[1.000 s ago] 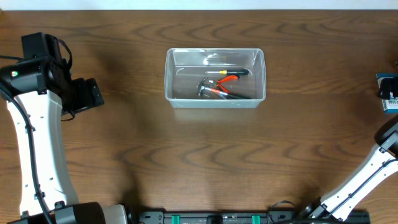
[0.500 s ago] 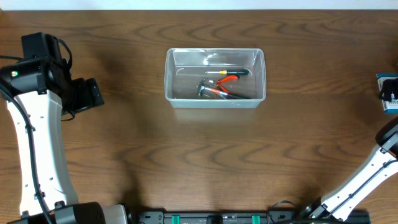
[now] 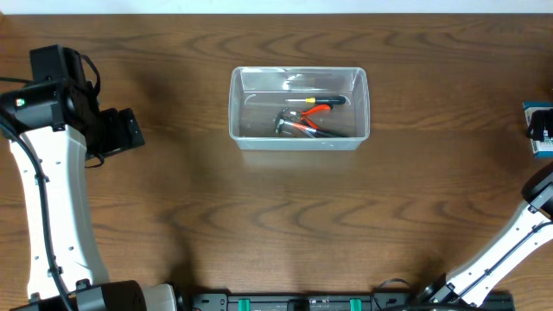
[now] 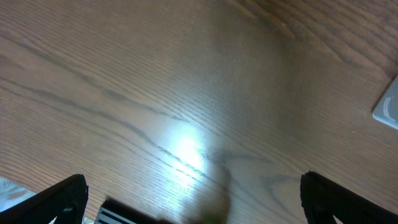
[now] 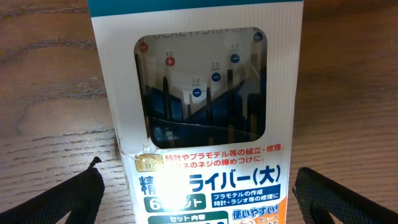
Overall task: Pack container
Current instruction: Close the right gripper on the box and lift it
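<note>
The clear plastic container [image 3: 299, 108] stands on the table at the back middle. Inside it lie pliers with orange handles [image 3: 308, 118] and a screwdriver [image 3: 324, 100]. A corner of the container shows at the right edge of the left wrist view [image 4: 388, 109]. My left gripper [image 4: 193, 202] is open over bare wood at the far left, empty. My right gripper [image 5: 199, 193] is open with its fingers on either side of a blue-and-white screwdriver set box [image 5: 202, 118], not closed on it. That box lies at the table's far right edge [image 3: 539, 128].
The brown wooden table [image 3: 276, 216] spreads around the container. The left arm [image 3: 52, 173] stands along the left side. The right arm [image 3: 510, 246] reaches from the front right toward the right edge.
</note>
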You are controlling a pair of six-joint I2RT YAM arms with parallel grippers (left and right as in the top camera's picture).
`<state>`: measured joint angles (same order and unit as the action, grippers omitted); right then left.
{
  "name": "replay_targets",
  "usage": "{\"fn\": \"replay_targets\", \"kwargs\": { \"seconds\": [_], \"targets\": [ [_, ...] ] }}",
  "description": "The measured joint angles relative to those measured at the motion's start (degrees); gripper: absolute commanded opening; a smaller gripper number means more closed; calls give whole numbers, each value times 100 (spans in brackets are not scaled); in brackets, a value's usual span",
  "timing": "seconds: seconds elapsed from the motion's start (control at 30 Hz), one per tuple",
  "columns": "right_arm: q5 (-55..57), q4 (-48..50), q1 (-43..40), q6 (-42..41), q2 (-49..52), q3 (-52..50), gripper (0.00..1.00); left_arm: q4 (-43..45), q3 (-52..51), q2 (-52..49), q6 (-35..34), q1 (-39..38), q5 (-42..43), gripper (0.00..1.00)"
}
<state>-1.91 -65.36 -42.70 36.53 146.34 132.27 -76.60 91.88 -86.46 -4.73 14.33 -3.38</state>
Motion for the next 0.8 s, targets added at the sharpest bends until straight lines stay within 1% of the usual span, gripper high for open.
{"fn": "replay_targets", "kwargs": {
  "seconds": [0.8],
  "targets": [
    [0, -15, -15, 11, 160, 7, 99, 0, 0, 0, 2, 0, 0, 98]
  ]
}}
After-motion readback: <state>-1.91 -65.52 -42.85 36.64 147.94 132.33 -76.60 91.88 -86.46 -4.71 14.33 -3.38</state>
